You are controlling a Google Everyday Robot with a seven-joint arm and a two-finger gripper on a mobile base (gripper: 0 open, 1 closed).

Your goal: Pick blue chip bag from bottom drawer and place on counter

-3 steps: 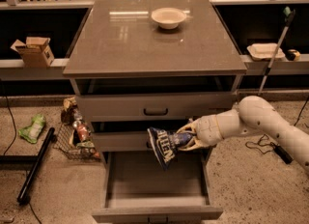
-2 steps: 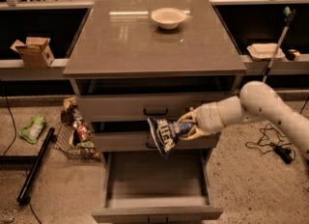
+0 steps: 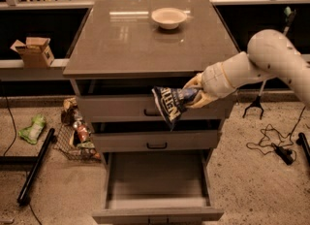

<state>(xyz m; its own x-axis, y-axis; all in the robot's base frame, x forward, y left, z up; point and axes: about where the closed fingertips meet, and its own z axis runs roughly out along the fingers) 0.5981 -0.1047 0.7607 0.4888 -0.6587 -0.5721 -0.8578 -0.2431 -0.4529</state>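
My gripper (image 3: 194,94) is shut on the blue chip bag (image 3: 171,103), holding it by its right end. The dark blue bag with white lettering hangs in front of the top drawer, just below the counter's front edge. The arm reaches in from the right. The bottom drawer (image 3: 157,213) is pulled out and its grey box interior shows nothing in it. The counter (image 3: 131,40) is a glossy grey-brown slab above the drawers.
A pale bowl (image 3: 168,17) sits at the back of the counter. A wire basket with reddish snack packets (image 3: 77,134) stands on the floor left of the cabinet, with a green packet (image 3: 33,128) further left. A cardboard box (image 3: 35,52) rests on the left shelf rail. Cables lie on the floor at right.
My gripper has lifted the blue chip bag from the level of the middle drawer up to the top drawer front, close under the counter's edge.
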